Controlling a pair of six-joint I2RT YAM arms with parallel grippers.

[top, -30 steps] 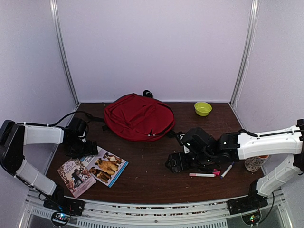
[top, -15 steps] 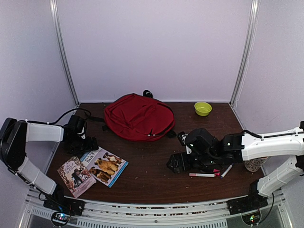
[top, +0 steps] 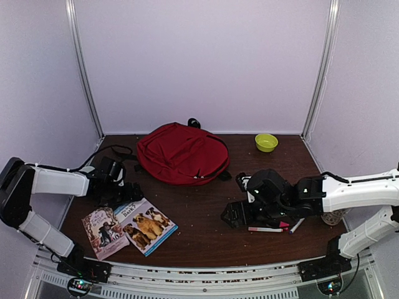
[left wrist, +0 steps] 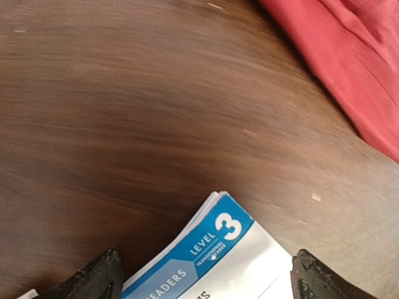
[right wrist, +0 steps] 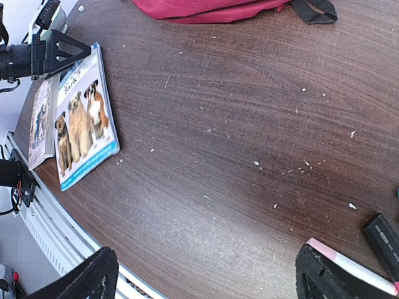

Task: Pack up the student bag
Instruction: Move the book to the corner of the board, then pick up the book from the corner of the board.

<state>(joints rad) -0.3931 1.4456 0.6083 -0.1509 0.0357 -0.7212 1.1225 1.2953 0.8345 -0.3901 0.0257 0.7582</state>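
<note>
The table (top: 206, 240) carries the bag (top: 182, 152) at its back centre, lying flat with its top loop toward the rear wall and no open mouth that I can see, so packing looks hardly begun. The left gripper (left wrist: 206, 281) hovers low, jaws spread wide, straddling the far corner of the dog book (top: 146, 225), which lies beside a second book (top: 103, 232) at the front left, well apart from the bag. The right gripper (right wrist: 206, 274) is spread too and holds nothing; it hangs over bare wood just beside a pink marker (top: 267, 229) and a pen (top: 297, 225). The step in hand seems to be reaching for a first item. Next the left jaws must drop over the book's edge and pinch – a thin, flat thing, hard to lift – and the bag likely needs opening.
</note>
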